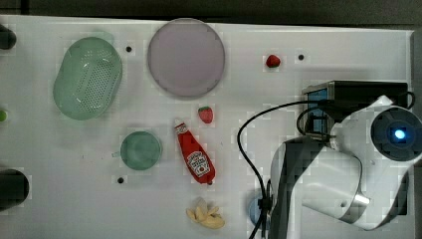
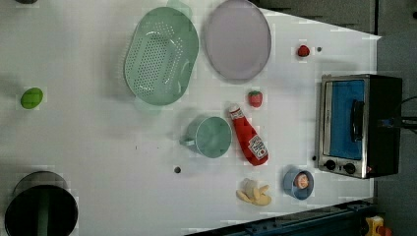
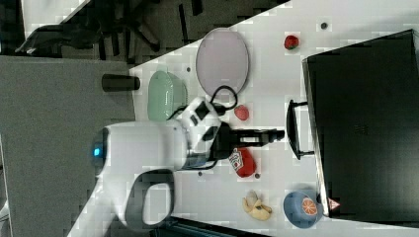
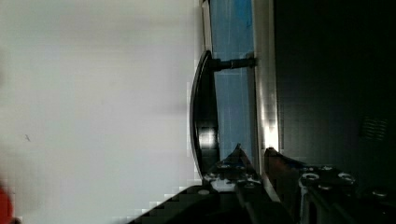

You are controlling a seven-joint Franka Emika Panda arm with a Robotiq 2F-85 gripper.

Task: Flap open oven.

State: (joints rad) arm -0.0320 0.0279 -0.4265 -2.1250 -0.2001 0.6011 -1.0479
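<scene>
The oven [image 2: 359,125] stands at the left view's right edge of the white worktop [image 2: 98,147], its blue glass door shut against the silver frame and its two knobs toward the lower end of the front. In the right view the dark bar handle [image 3: 292,129] juts from the door, and the gripper [image 3: 276,135] is seen at it, held out from the white arm [image 3: 143,158]. In the wrist view the gripper's fingers [image 4: 238,161] are seen only slightly parted, with a narrow gap between them; the tips lie close to the silver frame. Whether a tip touches the handle cannot be told. A ketchup bottle [image 2: 248,140], a green cup [image 2: 211,136] and a green colander [image 2: 160,56] lie well apart from the oven.
</scene>
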